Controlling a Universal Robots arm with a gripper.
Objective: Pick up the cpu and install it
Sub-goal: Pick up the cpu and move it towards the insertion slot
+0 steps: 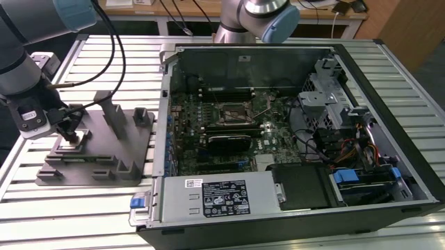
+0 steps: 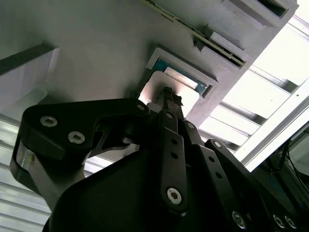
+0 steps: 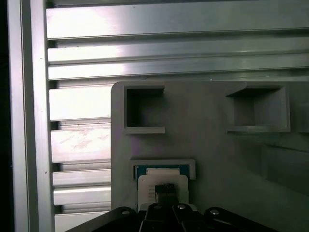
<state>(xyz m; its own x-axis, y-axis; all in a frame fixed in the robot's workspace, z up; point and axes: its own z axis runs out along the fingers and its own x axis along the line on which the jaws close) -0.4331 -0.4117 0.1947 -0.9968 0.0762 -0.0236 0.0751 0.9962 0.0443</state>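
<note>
The cpu (image 3: 148,182) is a small pale silvery square lying flat in a raised pocket of the grey fixture plate (image 1: 97,156), at the exterior view's left. In the second wrist view the cpu (image 2: 189,99) shows bright in that pocket, with a blue-green rim along one edge. My gripper (image 1: 70,138) points straight down onto it. Its dark fingers are pressed together, and in both wrist views the tips of the gripper (image 2: 167,91) (image 3: 166,187) rest on or just above the chip's top. The motherboard's dark cpu socket (image 1: 233,113) lies open-framed inside the computer case.
The open computer case (image 1: 278,130) stands to the exterior view's right of the fixture, with a power supply (image 1: 219,197) along its near side. Upright posts (image 1: 111,112) rise from the fixture plate beside my gripper. A second arm (image 1: 257,15) stands behind the case. The table is slatted aluminium (image 3: 145,53).
</note>
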